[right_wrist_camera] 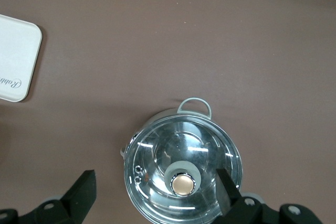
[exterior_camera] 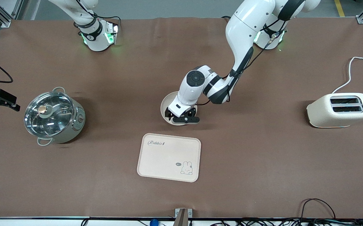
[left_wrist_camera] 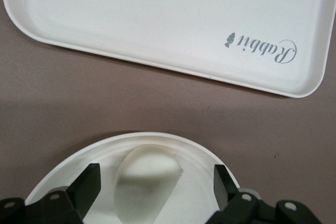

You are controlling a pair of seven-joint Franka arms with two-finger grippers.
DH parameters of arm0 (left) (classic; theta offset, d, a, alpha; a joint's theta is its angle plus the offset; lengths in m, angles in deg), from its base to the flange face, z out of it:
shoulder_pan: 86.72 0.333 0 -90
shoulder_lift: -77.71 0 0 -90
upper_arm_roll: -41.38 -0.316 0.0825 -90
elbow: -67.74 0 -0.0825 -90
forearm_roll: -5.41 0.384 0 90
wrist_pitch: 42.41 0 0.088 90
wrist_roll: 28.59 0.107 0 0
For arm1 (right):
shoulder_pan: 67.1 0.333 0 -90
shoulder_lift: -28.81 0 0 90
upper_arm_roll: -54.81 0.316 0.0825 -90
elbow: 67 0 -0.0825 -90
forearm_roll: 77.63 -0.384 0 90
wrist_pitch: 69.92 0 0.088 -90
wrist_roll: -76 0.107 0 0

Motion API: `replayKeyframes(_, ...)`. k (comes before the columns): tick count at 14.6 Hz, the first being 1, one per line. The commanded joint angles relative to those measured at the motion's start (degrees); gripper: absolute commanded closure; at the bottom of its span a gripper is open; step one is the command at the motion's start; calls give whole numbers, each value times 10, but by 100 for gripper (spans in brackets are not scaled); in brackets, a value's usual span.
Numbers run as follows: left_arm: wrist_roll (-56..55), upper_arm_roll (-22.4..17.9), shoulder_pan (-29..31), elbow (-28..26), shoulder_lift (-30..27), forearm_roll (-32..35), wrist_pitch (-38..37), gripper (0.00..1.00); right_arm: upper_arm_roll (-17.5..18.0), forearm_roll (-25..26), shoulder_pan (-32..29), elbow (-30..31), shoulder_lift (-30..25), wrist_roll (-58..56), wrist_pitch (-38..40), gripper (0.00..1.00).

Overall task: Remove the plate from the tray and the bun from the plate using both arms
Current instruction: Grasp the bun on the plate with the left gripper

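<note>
Two arms share a brown desk (exterior_camera: pixel 263 163), and only the left one is at work.

Nearest the front camera lies the tray (exterior_camera: pixel 169 161), flat on the desk and bare, its "Rabbit" lettering at one corner and the rabbit drawing at the corner diagonal to it. It shows in the left wrist view (left_wrist_camera: pixel 168 19) as a pale slab apart from the plate, with a strip of desk between them.

Just farther from the camera sits the plate (exterior_camera: pixel 166 105), off the tray and resting on the desk. The left hand (exterior_camera: pixel 181 117) is low over the plate, mostly covering it in the front view. From the wrist, the plate (left_wrist_camera: pixel 58 177) still carries the bun (left_wrist_camera: pixel 147 182), which lies between the two black fingers (left_wrist_camera: pixel 86 184). The fingers are spread wide, one to each side of the bun, touching neither it nor each other, so the hand grips nothing.

Toward the right arm's end stands a pot (exterior_camera: pixel 53 116) with a glass lid and a brass-coloured knob. The right hand (right_wrist_camera: pixel 155 190) waits high over it, fingers parted and holding nothing; the front view shows it at the left edge.

Toward the left arm's end stands a cream toaster (exterior_camera: pixel 339 110), its white cord running off the desk's edge.
</note>
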Motion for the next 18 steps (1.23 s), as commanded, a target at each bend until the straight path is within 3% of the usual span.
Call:
replayKeyframes(1, -20, -9, -10, 8, 8, 21, 0, 40, 14, 15, 1, -20, 2, -2, 6, 0)
replayKeyframes(5, -23, -10, -11, 7, 13, 22, 0, 83, 14, 15, 2, -28, 3, -2, 6, 0)
replayKeyframes(7, -27, -10, -10, 6, 12, 22, -1, 99, 15, 15, 8, -29, 3, 0, 6, 0)
replayKeyframes(9, -29, -9, -5, 7, 3, 26, -17, 100, 15, 15, 10, -31, 3, 1, 6, 0)
replayKeyframes(13, 10, -11, 26, 23, -72, 37, -193, 100, 14, 15, 9, -31, 4, -1, 5, 0)
replayKeyframes(16, 175, -8, 107, 17, -125, 37, -286, 99, 14, 15, 7, -35, 4, 2, 6, 0)
replayKeyframes(18, 268, -6, 164, 8, -137, 37, -305, 98, 13, 15, 9, -37, 4, 8, 18, 0)
